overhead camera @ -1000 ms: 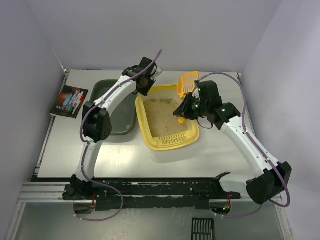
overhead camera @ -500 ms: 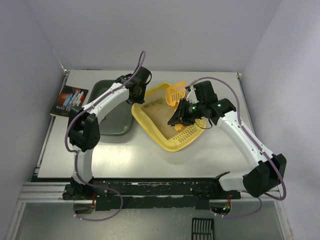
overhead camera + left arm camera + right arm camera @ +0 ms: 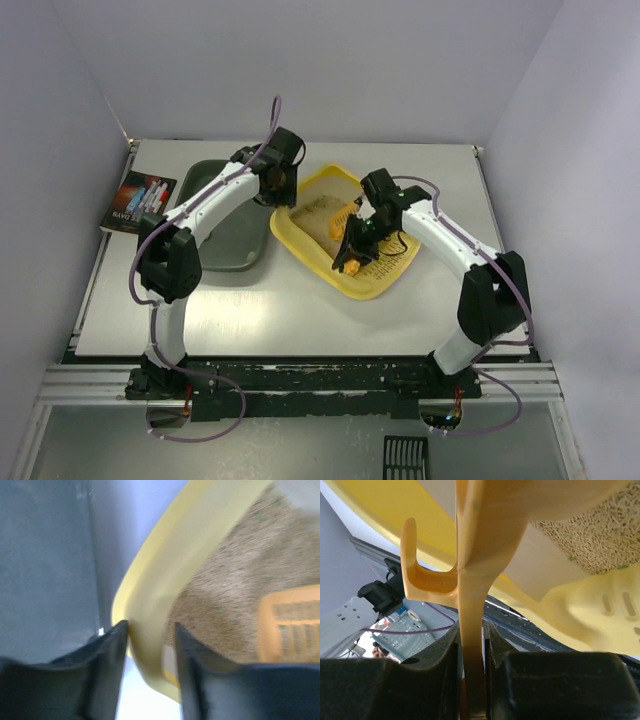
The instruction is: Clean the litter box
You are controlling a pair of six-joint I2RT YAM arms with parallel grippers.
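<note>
The yellow litter box (image 3: 310,258) lies skewed on the table with beige litter (image 3: 318,212) in it. My left gripper (image 3: 280,186) is at its far-left corner. In the left wrist view the left gripper (image 3: 150,630) straddles the yellow rim (image 3: 170,550), open, with a small gap on the litter side. My right gripper (image 3: 355,250) hangs over the box, shut on the handle of the orange scoop (image 3: 343,222). The right wrist view shows the right gripper (image 3: 471,630) pinching the scoop handle (image 3: 470,570), with the slotted ledge (image 3: 605,610) beside it.
A dark grey-green tray (image 3: 222,225) sits left of the litter box, touching or nearly touching it. A book (image 3: 138,203) lies at the table's left edge. A black slotted grate (image 3: 407,458) lies below the arm bases. Walls close in on three sides.
The litter box has swung round, its slotted end now pointing to the near right. My right gripper brought the scoop from behind the box to over the litter. My left jaws have widened.
</note>
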